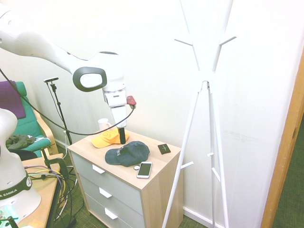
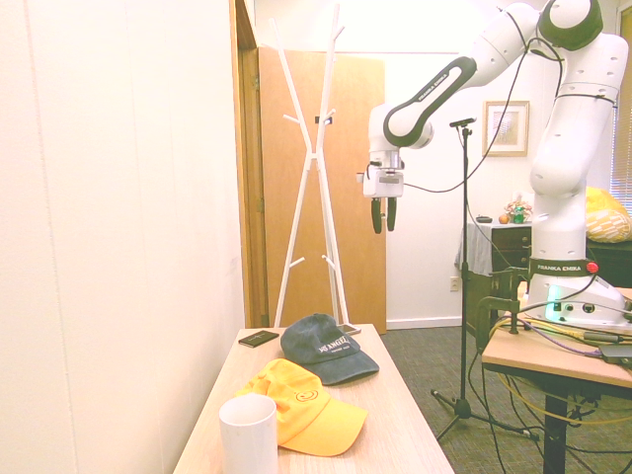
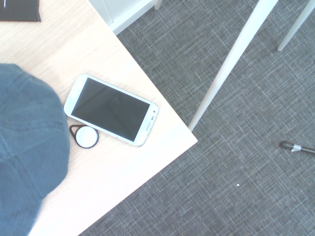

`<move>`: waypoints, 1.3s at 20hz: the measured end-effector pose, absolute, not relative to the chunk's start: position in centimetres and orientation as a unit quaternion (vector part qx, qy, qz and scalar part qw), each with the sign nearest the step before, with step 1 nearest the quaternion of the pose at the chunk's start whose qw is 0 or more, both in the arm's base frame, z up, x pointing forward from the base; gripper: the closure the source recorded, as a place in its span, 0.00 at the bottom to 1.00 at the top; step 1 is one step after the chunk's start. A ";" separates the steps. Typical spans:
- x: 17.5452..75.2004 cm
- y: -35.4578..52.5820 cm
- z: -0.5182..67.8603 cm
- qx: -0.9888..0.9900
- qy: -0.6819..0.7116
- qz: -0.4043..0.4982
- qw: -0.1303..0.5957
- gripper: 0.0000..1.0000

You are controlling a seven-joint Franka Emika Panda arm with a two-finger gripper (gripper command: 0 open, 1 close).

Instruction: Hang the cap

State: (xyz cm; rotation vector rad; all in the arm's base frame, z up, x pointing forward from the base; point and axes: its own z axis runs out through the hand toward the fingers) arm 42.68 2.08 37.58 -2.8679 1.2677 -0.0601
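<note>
- Green chair (image 1: 33, 121) with a purple cloth (image 1: 10, 99) on it, at the left edge of the first outside view
- White robot arm (image 1: 52, 52) coming in from the upper left of that view and bending down near the middle
- White mug (image 1: 104, 124) on the drawers, a bit left of the middle, just beside the yellow cap
- Yellow cap (image 1: 105, 138) next, lying on the wooden top; the second outside view shows a smiley face on it
- Pincer (image 2: 384, 228) pointing down, near the middle of the first outside view and a bit right of the middle in the second; it is let go wide, with nothing in it, and it is up above the drawers, not touching the caps
- Dark blue cap (image 1: 128, 154) with white letters, the one to hang, lying on the drawers (image 1: 109, 180) below the middle of the first outside view
- Little round tag (image 3: 87, 136) between that cap and the phone, close to both
- White phone (image 1: 144, 170) lying flat with its dark screen up, near the front corner
- Flat black thing (image 1: 164, 149) farther back on the top, right of the cap
- White coat rack (image 1: 219, 175) standing tall, right of the drawers, with short pegs
- Brown wood strip (image 1: 283, 137) running up the wall at the right edge
</note>
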 end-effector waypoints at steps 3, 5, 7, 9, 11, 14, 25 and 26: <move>42.7 2.2 37.5 -0.916 0.402 -0.018 0.001 0.00; 42.8 3.4 37.1 -0.919 0.393 -0.019 -0.001 0.00; 43.4 5.8 36.2 -0.925 0.379 -0.020 -0.004 0.00; 44.2 8.5 34.9 -0.930 0.366 -0.019 -0.009 0.00; 45.1 11.1 33.5 -0.936 0.351 -0.018 -0.016 0.00; 46.4 14.7 30.6 -0.944 0.327 -0.013 -0.026 0.00; 48.2 23.3 24.2 -0.964 0.264 -0.004 -0.022 0.00; 48.4 23.4 23.8 -0.965 0.261 -0.005 -0.019 0.00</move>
